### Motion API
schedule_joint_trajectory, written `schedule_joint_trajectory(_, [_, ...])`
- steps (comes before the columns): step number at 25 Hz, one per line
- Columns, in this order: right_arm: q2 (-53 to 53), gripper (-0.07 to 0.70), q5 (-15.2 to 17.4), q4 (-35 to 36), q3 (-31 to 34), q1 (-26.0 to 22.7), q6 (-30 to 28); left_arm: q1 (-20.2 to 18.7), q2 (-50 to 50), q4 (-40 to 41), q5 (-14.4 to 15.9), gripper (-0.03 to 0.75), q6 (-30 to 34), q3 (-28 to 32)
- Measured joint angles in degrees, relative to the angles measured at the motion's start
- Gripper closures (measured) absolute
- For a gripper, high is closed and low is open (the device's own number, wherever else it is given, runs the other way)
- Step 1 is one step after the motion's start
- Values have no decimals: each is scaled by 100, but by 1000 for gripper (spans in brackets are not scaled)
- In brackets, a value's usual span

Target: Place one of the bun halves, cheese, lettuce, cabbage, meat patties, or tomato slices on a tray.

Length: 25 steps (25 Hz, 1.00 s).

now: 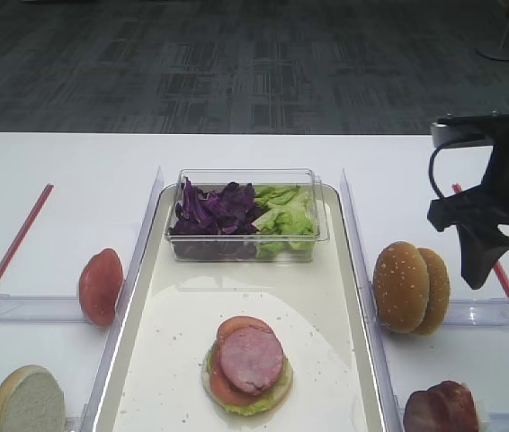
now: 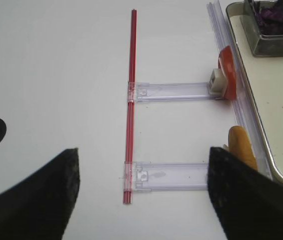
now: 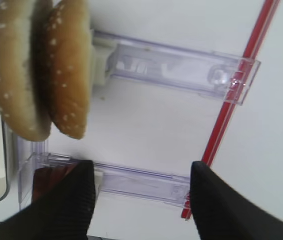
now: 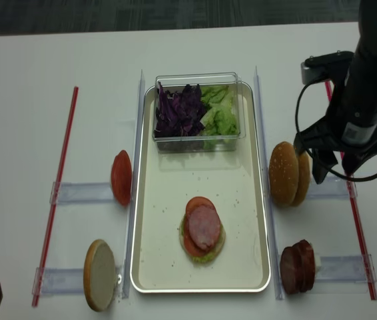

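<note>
The cream tray carries a stack topped by a meat patty over tomato, lettuce and a pale bun. Its clear box holds cabbage and lettuce. Right of the tray stand two sesame bun halves and more meat patties. Tomato slices and a pale bun half stand on the left. My right gripper hangs open beside the sesame buns, holding nothing. My left gripper is open and empty. No cheese shows.
Clear plastic holders prop the food on both sides of the tray. Red strips run along the table's outer left and right. Dark carpet lies beyond the far table edge.
</note>
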Motion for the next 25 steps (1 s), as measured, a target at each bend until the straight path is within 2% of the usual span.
schedule_joint_trajectory(12, [0,184,0,-30,0,-1116,-249,0,0,0,0,224,0,0])
schedule_joint_trajectory(25, [-177,184,9,36,0,-1189,-259,0,0,0,0,224,0,0])
